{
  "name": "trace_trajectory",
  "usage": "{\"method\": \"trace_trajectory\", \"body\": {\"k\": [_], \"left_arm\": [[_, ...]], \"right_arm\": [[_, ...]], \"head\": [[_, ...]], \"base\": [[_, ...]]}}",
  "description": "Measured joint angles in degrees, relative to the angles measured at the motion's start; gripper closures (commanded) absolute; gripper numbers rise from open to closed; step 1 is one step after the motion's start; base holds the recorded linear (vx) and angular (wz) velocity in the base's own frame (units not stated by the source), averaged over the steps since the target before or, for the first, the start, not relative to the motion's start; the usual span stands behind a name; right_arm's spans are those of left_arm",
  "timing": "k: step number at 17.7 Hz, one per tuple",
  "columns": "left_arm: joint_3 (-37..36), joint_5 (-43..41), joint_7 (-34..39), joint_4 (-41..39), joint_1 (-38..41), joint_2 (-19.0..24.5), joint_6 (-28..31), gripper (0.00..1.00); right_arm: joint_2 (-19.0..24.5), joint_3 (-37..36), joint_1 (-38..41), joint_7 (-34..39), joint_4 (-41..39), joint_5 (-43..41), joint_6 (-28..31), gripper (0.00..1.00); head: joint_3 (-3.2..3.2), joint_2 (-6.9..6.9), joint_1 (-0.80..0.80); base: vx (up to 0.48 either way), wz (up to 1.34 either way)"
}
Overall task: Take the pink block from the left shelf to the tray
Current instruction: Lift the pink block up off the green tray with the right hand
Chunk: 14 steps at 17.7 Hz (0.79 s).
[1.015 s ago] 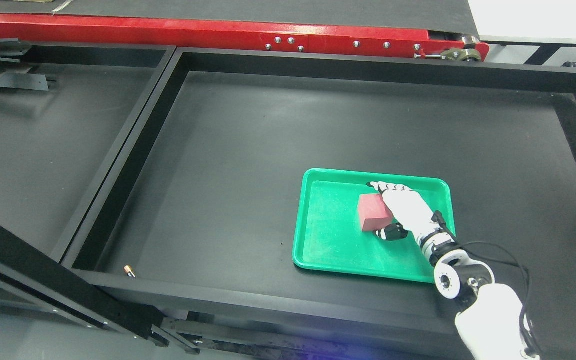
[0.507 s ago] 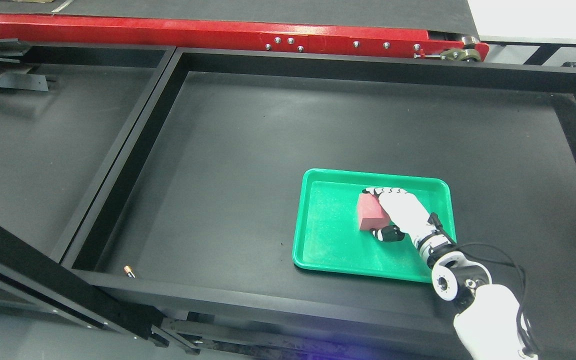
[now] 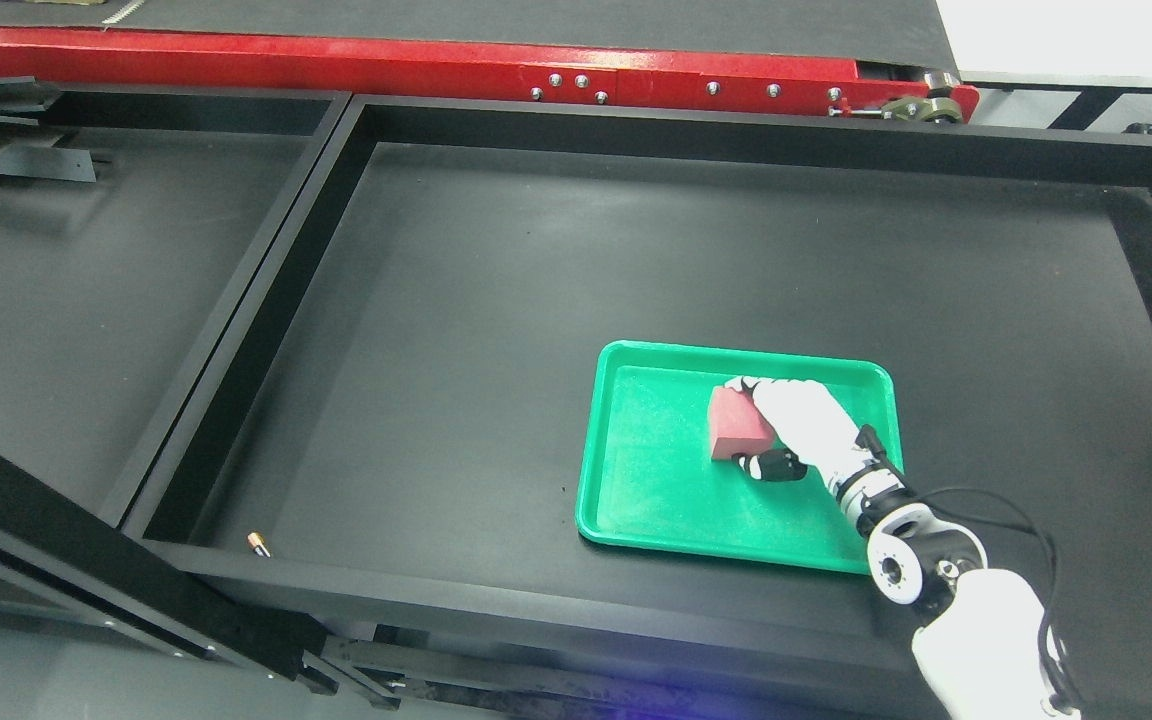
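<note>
My right hand (image 3: pixel 794 425): fingers curled around the pink block (image 3: pixel 736 424), holding it over the green tray (image 3: pixel 656 490).

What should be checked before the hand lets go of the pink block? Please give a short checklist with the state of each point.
1. Pink block is over the green tray, inside its rim: ok.
2. Block rests on the tray floor: cannot tell.
3. Right hand grips the block: ok.
4. Tray lies flat in the black bin: ok.
5. Room in the tray beside the block: ok.
6. Left hand out of the way: ok, not in view.
</note>
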Motion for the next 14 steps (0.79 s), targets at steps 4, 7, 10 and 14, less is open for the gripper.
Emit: {"method": "trace_trajectory", "body": {"k": [4, 7, 10, 14], "left_arm": [[0.0, 0.0, 0.0, 0.0, 0.0, 0.0, 0.0, 0.00], [0.0, 0.0, 0.0, 0.0, 0.0, 0.0, 0.0, 0.00], [0.0, 0.0, 0.0, 0.0, 0.0, 0.0, 0.0, 0.00], [0.0, 0.0, 0.0, 0.0, 0.0, 0.0, 0.0, 0.00]], "right_arm": [[-0.2, -2.3, 0.3, -6.0, -1.0, -1.0, -5.0, 0.98], [-0.3, -4.4, 1.2, -11.1, -2.5, -3.7, -9.8, 0.98], [-0.3, -7.2, 2.6, -15.9, -4.1, -6.9, -14.5, 0.98], [-0.4, -10.2, 4.3, -18.6, -5.9, -10.0, -18.0, 0.98]], "head": [[0.00, 0.00, 0.00], [0.00, 0.00, 0.00], [0.00, 0.00, 0.00], [0.00, 0.00, 0.00]], "base": [[0.000, 0.00], [0.000, 0.00], [-0.057, 0.06], [-0.103, 0.13]]}}
